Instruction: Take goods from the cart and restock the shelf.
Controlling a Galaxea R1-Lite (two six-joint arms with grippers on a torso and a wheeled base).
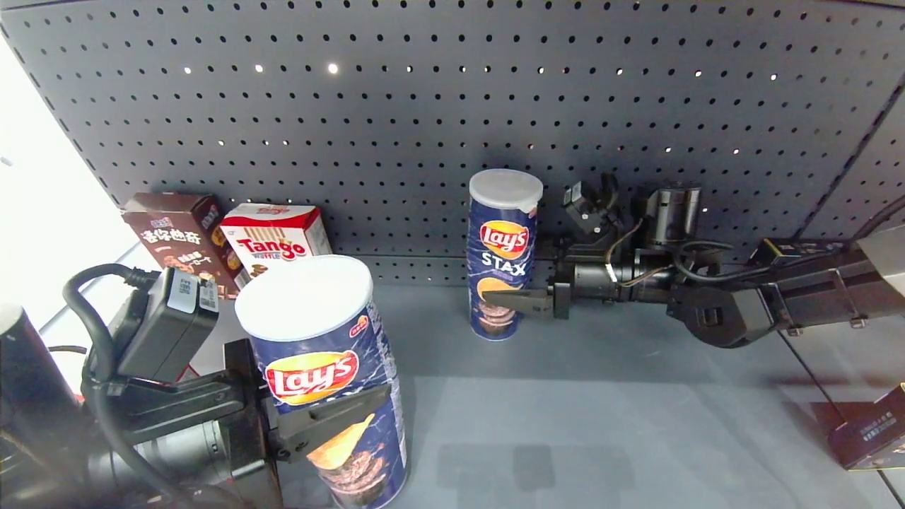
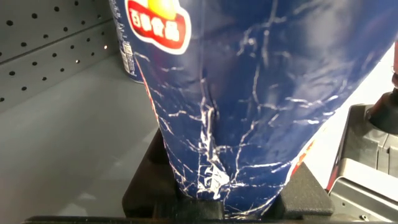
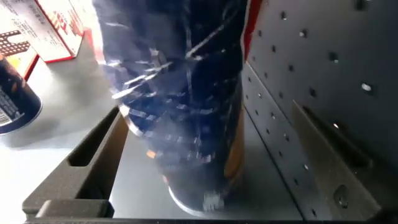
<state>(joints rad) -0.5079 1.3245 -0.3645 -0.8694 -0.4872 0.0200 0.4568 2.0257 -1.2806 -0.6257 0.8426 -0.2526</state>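
Note:
Two dark blue chip cans with white lids are on the grey shelf [image 1: 601, 410]. The near one [image 1: 318, 353] is at the front left, with my left gripper [image 1: 353, 406] shut on its lower half; in the left wrist view this can [image 2: 261, 93] sits tight between the pads of the gripper [image 2: 227, 186]. The far can [image 1: 503, 233] stands upright near the pegboard. My right gripper [image 1: 503, 279] is open around it, one finger in front and the other hidden behind. In the right wrist view the can [image 3: 180, 99] stands between spread fingers [image 3: 329, 149], with a gap on one side.
A brown biscuit box [image 1: 180, 237] and a red-and-white wafer box [image 1: 272, 237] lean against the pegboard wall [image 1: 452, 106] at the back left. A dark box [image 1: 873, 431] lies at the right edge. Open shelf floor lies between and in front of the cans.

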